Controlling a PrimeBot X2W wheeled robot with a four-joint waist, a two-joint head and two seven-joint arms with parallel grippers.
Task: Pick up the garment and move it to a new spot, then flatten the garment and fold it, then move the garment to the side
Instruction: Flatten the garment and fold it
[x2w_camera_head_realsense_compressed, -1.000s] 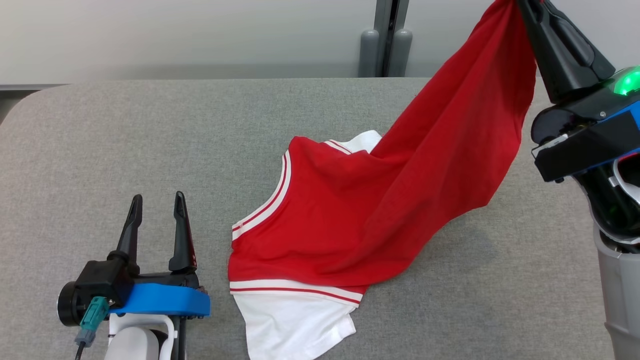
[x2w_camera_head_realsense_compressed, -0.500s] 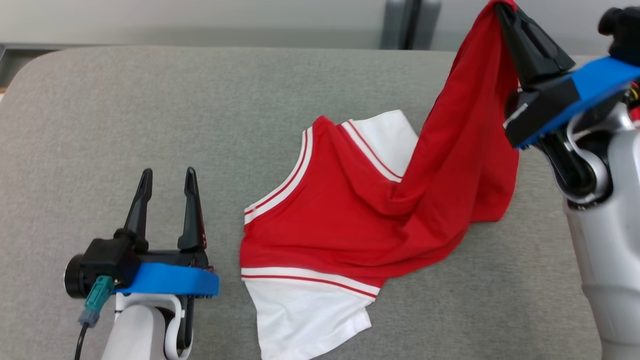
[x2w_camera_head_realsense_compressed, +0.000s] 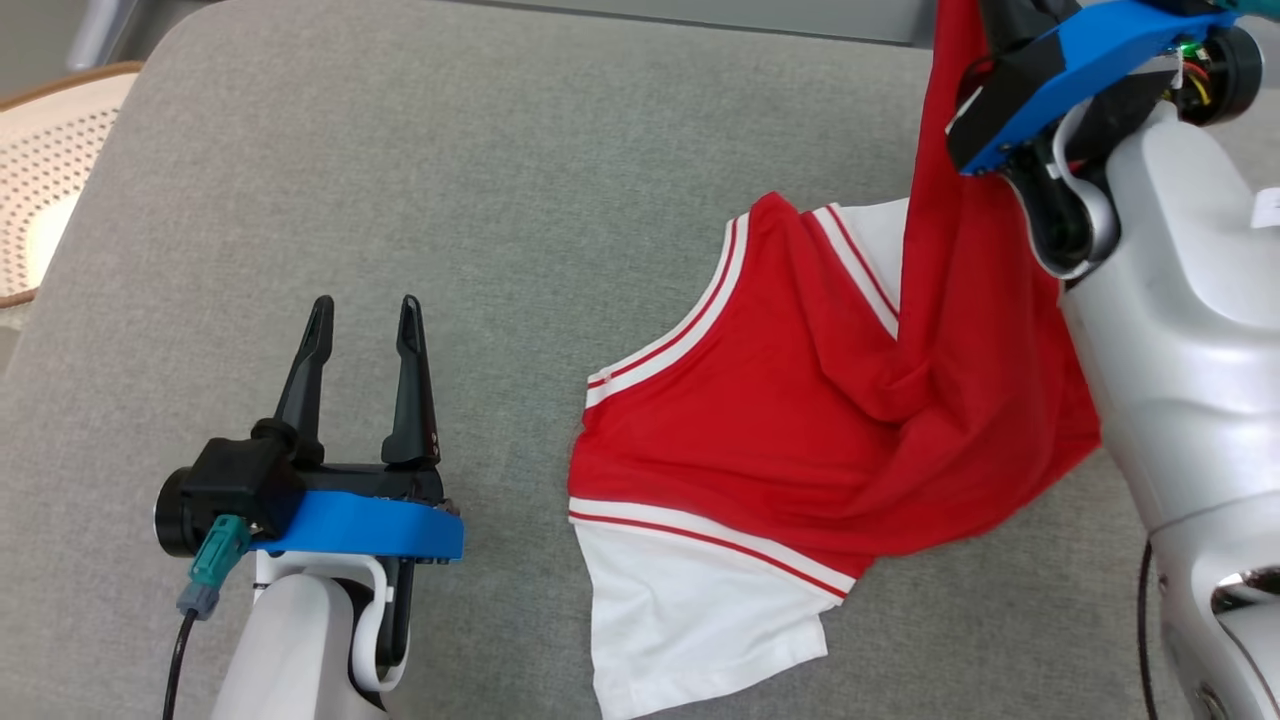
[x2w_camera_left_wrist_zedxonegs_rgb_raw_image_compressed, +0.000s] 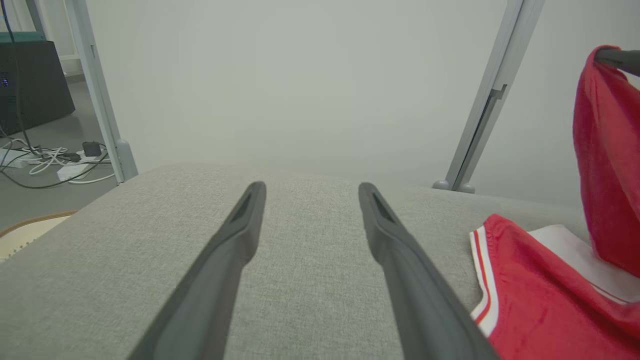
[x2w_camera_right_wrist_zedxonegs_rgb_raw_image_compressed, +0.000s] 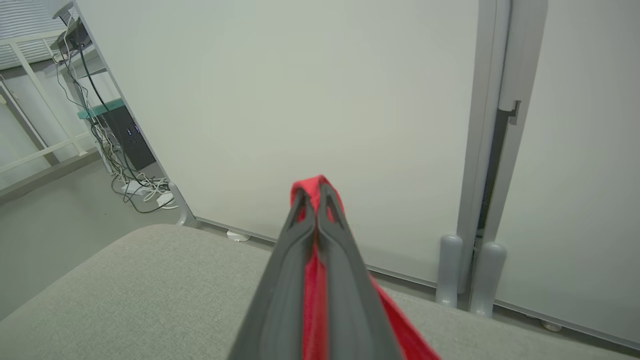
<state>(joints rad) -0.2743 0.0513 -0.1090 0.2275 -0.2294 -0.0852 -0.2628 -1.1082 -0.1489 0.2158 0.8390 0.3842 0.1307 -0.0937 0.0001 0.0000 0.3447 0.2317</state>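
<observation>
Open grey table (x2w_camera_head_realsense_compressed: 480, 180) stretches from the rounded far-left corner to the left gripper (x2w_camera_head_realsense_compressed: 365, 305), whose fingers stand wide apart, holding nothing. The red-and-white jersey (x2w_camera_head_realsense_compressed: 800, 430) lies crumpled to that gripper's right, apart from it, one red edge raised and pinched in the closed right gripper (x2w_camera_right_wrist_zedxonegs_rgb_raw_image_compressed: 312, 192).

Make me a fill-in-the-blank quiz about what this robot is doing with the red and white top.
The right jaws are shut on the ____ part of the red-and-white cloth garment, holding one end up. The left jaws stand ____ and hold nothing. The rest of the garment lies on the ____ fabric-covered table.
Missing words: red; open; grey.
</observation>
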